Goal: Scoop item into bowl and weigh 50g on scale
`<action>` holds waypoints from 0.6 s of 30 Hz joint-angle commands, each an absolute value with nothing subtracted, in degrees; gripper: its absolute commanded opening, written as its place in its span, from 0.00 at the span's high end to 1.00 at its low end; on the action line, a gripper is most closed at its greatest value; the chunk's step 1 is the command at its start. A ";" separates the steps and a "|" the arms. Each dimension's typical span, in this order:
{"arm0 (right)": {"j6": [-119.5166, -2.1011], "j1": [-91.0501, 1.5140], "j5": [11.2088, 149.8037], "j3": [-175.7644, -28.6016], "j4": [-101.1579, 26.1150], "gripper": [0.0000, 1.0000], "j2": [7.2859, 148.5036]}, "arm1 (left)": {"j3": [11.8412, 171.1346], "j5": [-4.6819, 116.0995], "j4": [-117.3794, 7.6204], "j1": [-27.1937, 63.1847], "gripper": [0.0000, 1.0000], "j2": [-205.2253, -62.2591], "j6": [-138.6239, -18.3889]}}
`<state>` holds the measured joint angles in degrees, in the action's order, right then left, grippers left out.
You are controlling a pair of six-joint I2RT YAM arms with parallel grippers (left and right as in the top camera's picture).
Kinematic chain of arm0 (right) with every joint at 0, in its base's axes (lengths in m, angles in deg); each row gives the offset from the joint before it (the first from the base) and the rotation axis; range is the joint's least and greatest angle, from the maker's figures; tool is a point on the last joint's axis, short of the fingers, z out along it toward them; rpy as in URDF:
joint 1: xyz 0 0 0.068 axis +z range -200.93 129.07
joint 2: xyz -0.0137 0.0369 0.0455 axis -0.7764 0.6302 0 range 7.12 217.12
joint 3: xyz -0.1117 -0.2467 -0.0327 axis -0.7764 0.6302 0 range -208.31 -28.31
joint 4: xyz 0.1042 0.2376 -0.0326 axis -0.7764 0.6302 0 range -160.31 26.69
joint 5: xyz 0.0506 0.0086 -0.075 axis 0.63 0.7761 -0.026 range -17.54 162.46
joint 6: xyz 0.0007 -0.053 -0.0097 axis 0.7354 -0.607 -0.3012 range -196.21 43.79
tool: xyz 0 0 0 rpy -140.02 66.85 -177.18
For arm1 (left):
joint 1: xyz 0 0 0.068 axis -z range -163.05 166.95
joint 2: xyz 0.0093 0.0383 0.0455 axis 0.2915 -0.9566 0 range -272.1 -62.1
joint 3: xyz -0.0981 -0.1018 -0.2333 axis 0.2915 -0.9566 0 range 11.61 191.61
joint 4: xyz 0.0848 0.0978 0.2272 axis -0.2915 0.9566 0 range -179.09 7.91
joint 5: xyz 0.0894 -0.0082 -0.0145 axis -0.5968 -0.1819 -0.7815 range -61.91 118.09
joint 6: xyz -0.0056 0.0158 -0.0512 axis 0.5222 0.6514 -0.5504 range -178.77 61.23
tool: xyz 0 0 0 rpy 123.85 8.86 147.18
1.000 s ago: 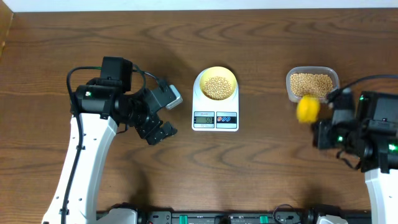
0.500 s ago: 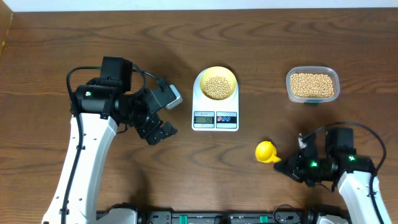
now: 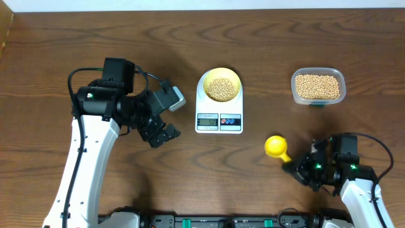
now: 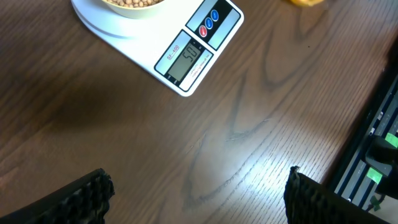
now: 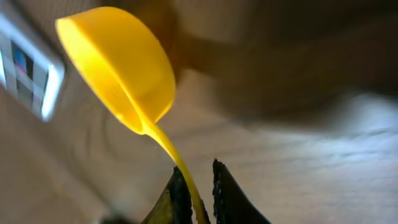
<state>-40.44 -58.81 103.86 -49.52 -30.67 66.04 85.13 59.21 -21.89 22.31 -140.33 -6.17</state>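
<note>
Beans (image 3: 219,88), small, round and tan, lie heaped in the small pale yellow shallow bowl (image 3: 219,73), which stands in the middle of the round platform of the white flat kitchen scale (image 3: 219,120), so that their weight alone is read. The small digital display (image 4: 186,59) on the front of the scale shows what looks like fifty, so the weighing seems to be at or very near its target. The heap fills most of the bowl, fairly level and below the rim, with no loose beans visible on the brown wooden desk (image 3: 253,38). More of the same beans fill the clear rounded-rectangular plastic tub (image 3: 294,85), well apart to the right of the scale. The right hand (image 5: 198,193) is low over the near right part of the desk, its fingers closed narrowly on the thin handle of the bright yellow plastic scoop (image 3: 274,145); the cup points toward the scale and shows no beans from above, a placing that suits setting it aside. The left hand (image 4: 199,186) hangs beside the scale with fingers spread wide and nothing between them, seemingly parked out of the way.
</note>
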 commanded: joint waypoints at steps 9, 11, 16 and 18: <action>-29.73 -59.31 75.91 -48.86 -39.32 0.65 66.28 | 84.84 58.86 -21.69 22.44 0.09 -140.27 -5.69; -29.82 -59.31 74.99 -48.86 -39.83 0.53 66.28 | 84.84 58.86 -21.69 22.44 0.10 -140.27 -5.69; -35.96 -59.31 75.38 -48.91 -45.07 0.05 66.23 | 84.84 58.83 -21.69 22.44 0.10 -140.27 -5.69; -41.88 -59.29 80.52 -48.91 -50.67 0.01 66.15 | 84.84 58.86 -21.69 22.44 0.10 -140.27 -5.69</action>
